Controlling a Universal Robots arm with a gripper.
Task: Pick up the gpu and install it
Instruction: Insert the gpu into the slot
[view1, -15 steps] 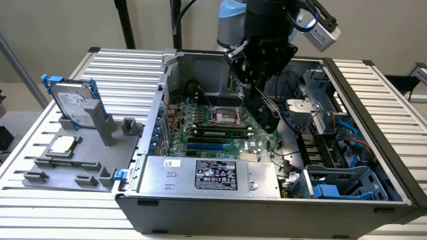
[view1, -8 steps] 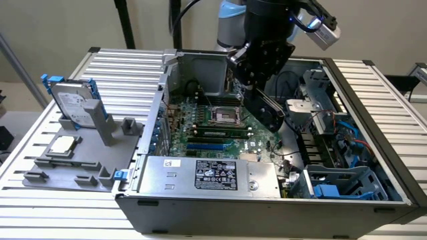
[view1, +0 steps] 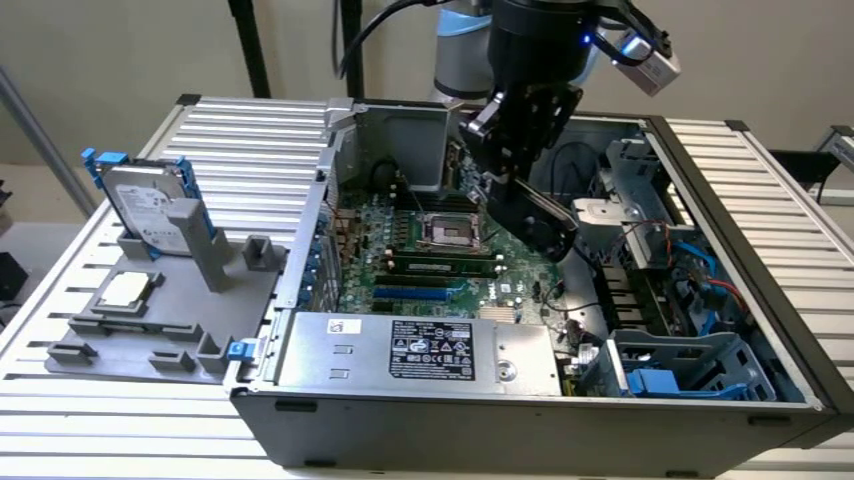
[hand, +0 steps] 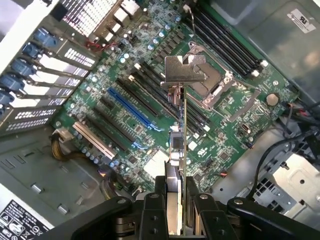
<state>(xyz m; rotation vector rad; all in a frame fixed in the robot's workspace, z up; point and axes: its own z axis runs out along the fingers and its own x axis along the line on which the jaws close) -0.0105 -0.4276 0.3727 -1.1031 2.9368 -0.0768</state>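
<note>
My gripper (view1: 513, 160) hangs inside the open computer case (view1: 534, 430), above the motherboard (view1: 400, 260). It is shut on the gpu (view1: 541, 220), which slants down from the fingers towards the exterior view's right. In the wrist view the gpu (hand: 183, 130) shows edge-on as a thin green card running away from the gripper (hand: 176, 207), with its grey metal bracket (hand: 184, 67) at the far end. The card hovers over the motherboard's expansion slots, near the blue slot (hand: 129, 107), and is apart from the board.
A silver hard drive with blue rails (view1: 147, 205) and a small square CPU chip (view1: 123, 290) rest on a grey fixture at the exterior view's left. Inside the case are the CPU socket (view1: 447, 232), power supply (view1: 420, 350), cables and a blue drive cage (view1: 681, 370).
</note>
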